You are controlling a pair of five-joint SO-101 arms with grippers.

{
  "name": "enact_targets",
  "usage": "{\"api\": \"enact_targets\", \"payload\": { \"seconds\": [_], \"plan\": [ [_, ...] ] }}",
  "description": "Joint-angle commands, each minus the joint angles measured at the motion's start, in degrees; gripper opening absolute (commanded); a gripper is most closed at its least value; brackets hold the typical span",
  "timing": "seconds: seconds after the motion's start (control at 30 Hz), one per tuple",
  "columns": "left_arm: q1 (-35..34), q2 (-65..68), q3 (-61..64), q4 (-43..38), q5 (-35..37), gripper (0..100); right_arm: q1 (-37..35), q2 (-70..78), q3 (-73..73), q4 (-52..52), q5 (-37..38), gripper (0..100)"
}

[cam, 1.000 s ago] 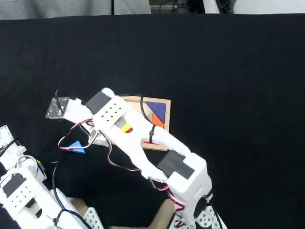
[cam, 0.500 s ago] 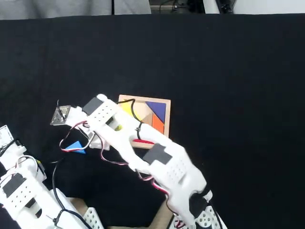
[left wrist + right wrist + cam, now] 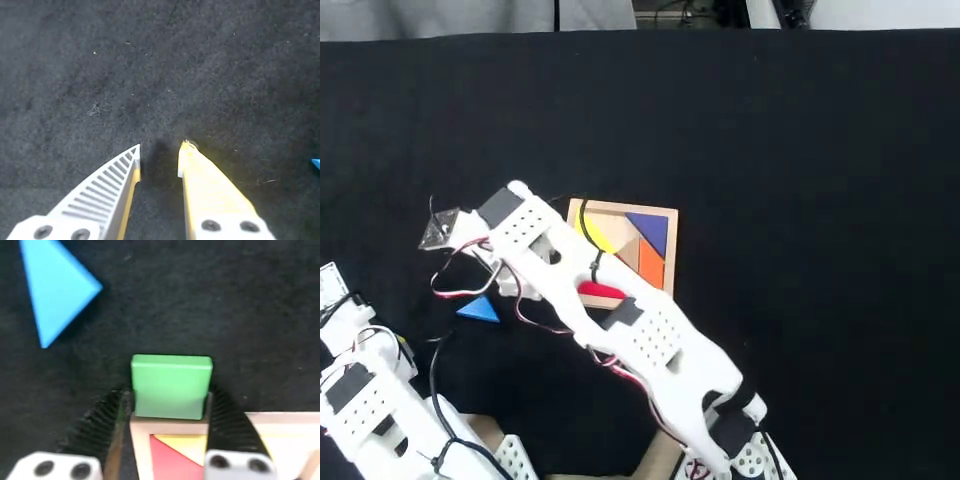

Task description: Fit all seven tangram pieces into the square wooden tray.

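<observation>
The right arm [image 3: 650, 345] wears white moulded shells pierced with rows of small holes, black motor blocks, and loose red, white and black cables. The left arm [image 3: 365, 405] is built alike. The left pincer [image 3: 160, 146] pairs a white ribbed finger [image 3: 105, 195] with a smooth yellowish one [image 3: 215, 200], both dark-screwed.

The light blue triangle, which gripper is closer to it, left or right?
Right. The right gripper, holding a green piece by the tray corner, has the triangle just beyond it. The left gripper hangs over bare cloth, farther off.
</observation>
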Motion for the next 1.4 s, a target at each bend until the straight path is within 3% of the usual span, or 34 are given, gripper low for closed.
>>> {"api": "enact_targets", "payload": {
  "seconds": [0.0,0.17,0.4,0.73,0.87,1.0,1.1,1.37],
  "plan": [
    [0.75,-0.62,-0.48,0.09,-0.62,13,-1.23,1.54,-5.93,2.99,0.00,9.3],
    [0.75,-0.62,-0.40,0.09,-0.62,13,-0.09,0.75,-13.41,8.70,-0.18,9.0],
    [0.75,-0.62,-0.40,0.09,-0.62,13,4.04,-8.04,-14.29,8.88,-5.89,8.9],
    [0.75,-0.62,-0.40,0.09,-0.62,13,15.38,-37.76,7.34,8.35,-8.00,8.9],
    [0.75,-0.62,-0.40,0.09,-0.62,13,21.01,-45.14,21.67,2.02,-8.00,8.9],
    [0.75,-0.62,-0.40,0.09,-0.62,13,24.00,-45.23,35.38,-12.04,-8.44,8.9],
    [0.75,-0.62,-0.40,0.09,-0.62,13,24.97,-42.95,39.96,-20.57,-12.75,9.1],
    [0.75,-0.62,-0.40,0.09,-0.62,13,25.23,-31.69,32.57,-18.55,-17.49,9.2]
  ]
}}
